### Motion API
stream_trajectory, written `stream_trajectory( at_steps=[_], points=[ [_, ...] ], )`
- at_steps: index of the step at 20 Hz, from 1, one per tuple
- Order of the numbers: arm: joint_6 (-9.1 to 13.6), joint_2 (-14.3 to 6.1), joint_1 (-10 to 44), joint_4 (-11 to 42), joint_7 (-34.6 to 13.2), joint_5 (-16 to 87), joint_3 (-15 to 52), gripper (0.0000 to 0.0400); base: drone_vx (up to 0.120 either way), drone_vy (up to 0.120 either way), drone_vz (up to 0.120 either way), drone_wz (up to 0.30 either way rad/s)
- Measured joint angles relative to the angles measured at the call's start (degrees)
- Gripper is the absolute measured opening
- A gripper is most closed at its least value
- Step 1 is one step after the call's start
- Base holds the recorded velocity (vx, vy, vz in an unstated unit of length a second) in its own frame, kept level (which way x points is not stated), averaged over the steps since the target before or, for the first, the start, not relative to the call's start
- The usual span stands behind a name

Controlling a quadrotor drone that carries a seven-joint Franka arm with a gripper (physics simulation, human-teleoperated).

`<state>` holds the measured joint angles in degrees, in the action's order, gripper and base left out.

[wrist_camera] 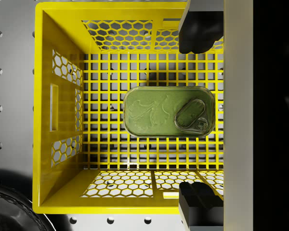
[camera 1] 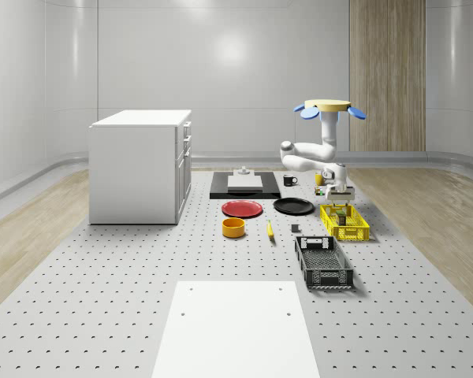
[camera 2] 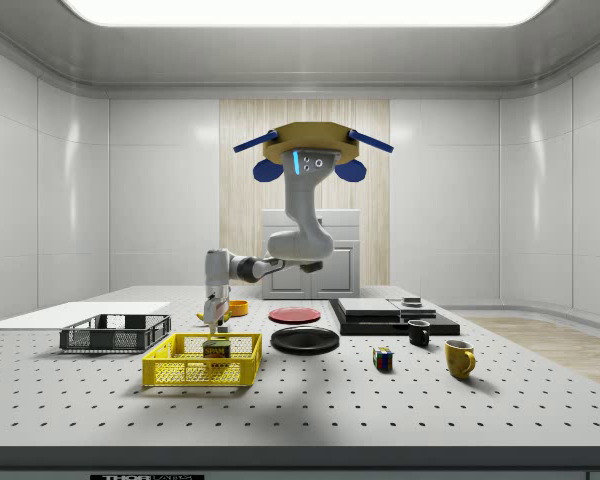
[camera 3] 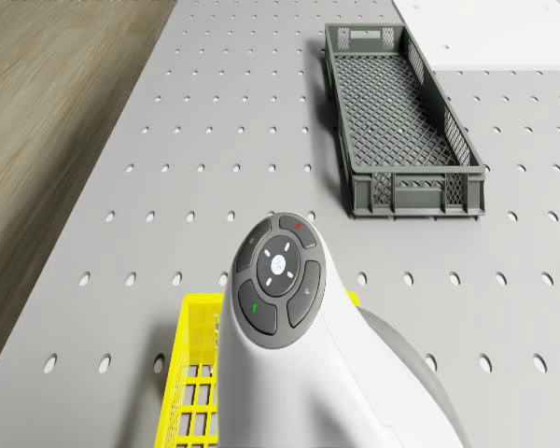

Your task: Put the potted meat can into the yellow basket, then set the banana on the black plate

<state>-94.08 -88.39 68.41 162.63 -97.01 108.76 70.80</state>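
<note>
Can [wrist_camera: 169,111] on basket [wrist_camera: 44,86] floor, gripper [wrist_camera: 198,118] above, jaws spread, released. Drone [camera 2: 310,146] looks over arm toward grey crate. Banana [camera 1: 270,229] next: light, soft, curved; grip mid-body gently.

arm [camera 3: 299,336] over yellow basket [camera 3: 194,373] | grey crate [camera 3: 401,121] beyond
</note>
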Motion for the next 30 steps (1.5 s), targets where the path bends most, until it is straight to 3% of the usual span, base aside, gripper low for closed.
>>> stream_trajectory(
  at_steps=[15,30],
  points=[
    [0.38,0.33,-0.17,0.09,0.11,-0.12,0.2,0.04,0.096,-0.12,0.011,0.0],
    [0.62,0.58,-0.26,0.1,0.17,-0.03,0.17,0.04,0.0,-0.12,0.0,0.0]
  ],
)
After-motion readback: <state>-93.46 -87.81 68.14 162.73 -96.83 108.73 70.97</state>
